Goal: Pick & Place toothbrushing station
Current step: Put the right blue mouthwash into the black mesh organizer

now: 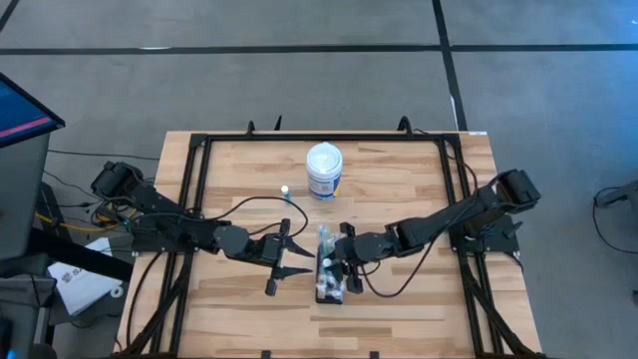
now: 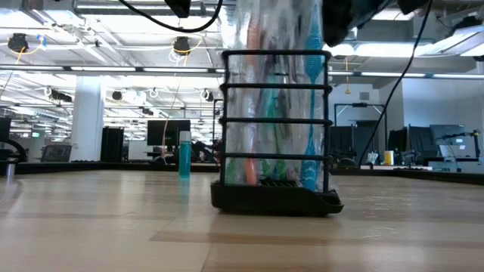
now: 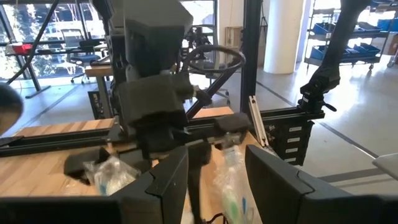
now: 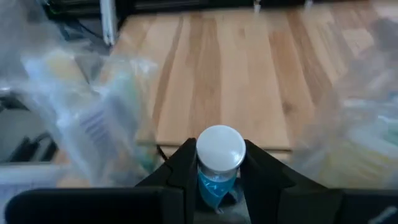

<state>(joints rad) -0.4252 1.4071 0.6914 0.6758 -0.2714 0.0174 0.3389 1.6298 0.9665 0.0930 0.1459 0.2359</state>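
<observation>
The toothbrushing station (image 1: 329, 297), a black slotted holder (image 2: 276, 198), stands on its base at the table's middle near side, with wrapped toothbrushes (image 2: 261, 91) upright in it. My right gripper (image 1: 337, 261) is over the holder from the right, shut on a small teal bottle with a white cap (image 4: 220, 148). My left gripper (image 1: 304, 261) stands open just left of the holder, level and pointing at it, its fingers (image 3: 168, 180) around nothing. My right gripper pinches the small teal bottle between its two fingers (image 4: 186, 163), on the body just under the white cap (image 4: 217, 177). The fingers slant down from the table's right. The cap faces up toward the wrist; the bottle's lower end is hidden by the fingers.
A white round tub with a blue label (image 1: 324, 170) stands at the far middle. A second small teal bottle (image 1: 285, 189) stands upright left of it (image 2: 184, 155). A black frame (image 1: 199, 150) rims the table. Bare wood lies left and right of the holder.
</observation>
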